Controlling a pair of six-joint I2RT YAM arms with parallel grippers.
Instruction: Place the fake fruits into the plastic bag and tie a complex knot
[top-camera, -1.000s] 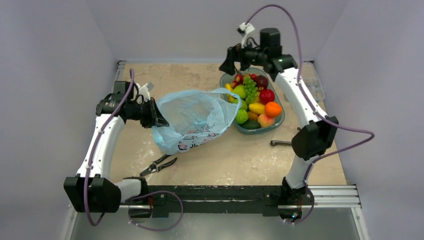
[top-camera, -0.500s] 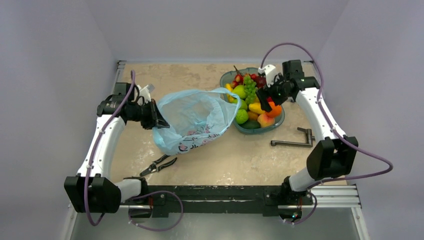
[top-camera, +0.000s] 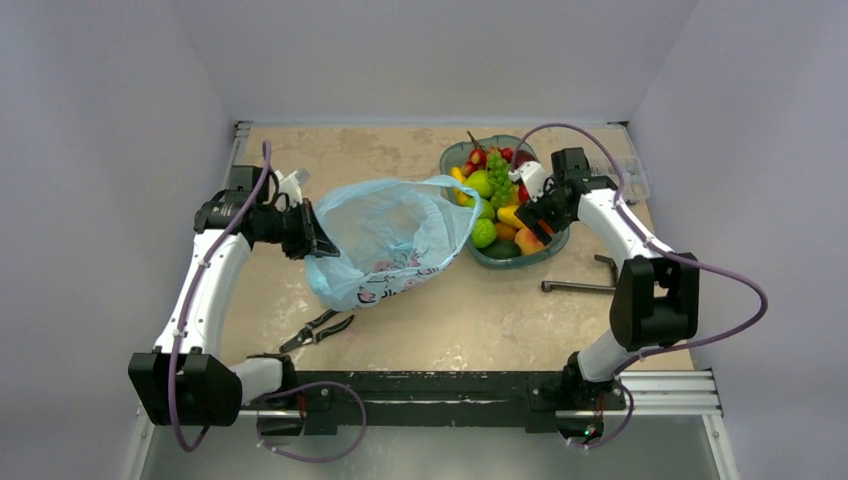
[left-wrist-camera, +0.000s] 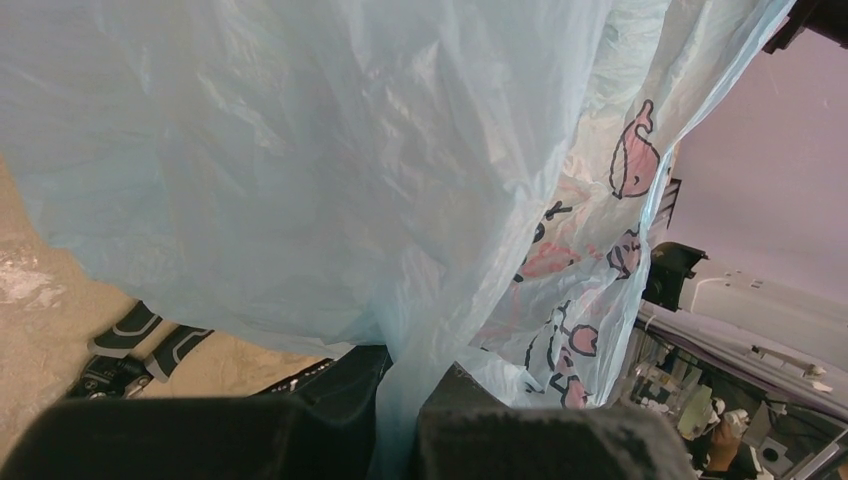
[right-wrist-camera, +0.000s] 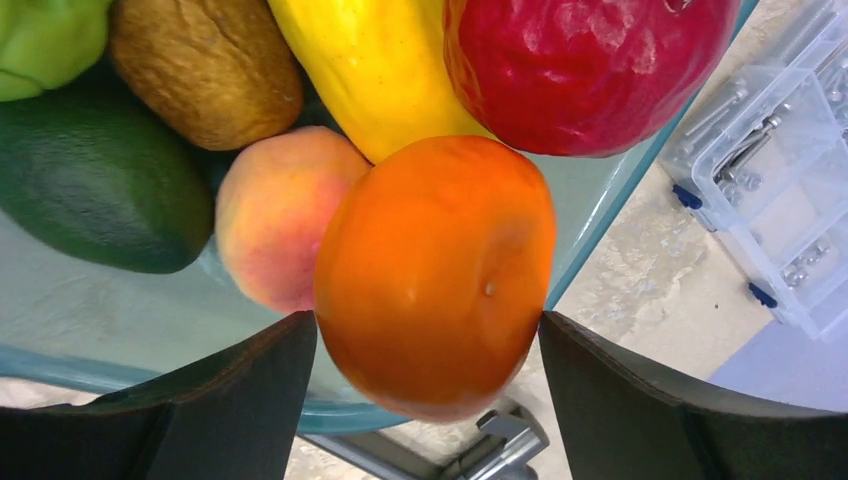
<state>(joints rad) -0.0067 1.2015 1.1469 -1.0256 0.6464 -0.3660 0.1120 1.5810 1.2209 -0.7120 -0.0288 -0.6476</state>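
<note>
Right wrist view shows the round glossy orange plastic fruit (right-wrist-camera: 435, 275) framed between the two dark fingers of the right gripper (right-wrist-camera: 428, 322). The jaws are spread wide, the pads sit right at the fruit's flanks, and I cannot tell whether they press yet. The orange rests in the teal oval plastic dish (right-wrist-camera: 100, 310) against a pink-yellow peach (right-wrist-camera: 270, 215), with a yellow banana (right-wrist-camera: 370, 70) and a dark red fruit (right-wrist-camera: 590, 60) behind it. A second ago this arm was raised high behind the dish; it has since swung over and dropped onto the near right side of the fruit pile. From that I judge the first pick is starting, with no fruit yet in the bag. The thin light-blue translucent plastic bag with cartoon print (top-camera: 385, 240) lies just left of the dish on the beige counter (top-camera: 450, 320), mouth gaping towards the fruit. The left gripper (top-camera: 310, 232) has not moved and is pressed together on a bunched fold of the bag's rim, holding it open. No knot is tied.
</note>
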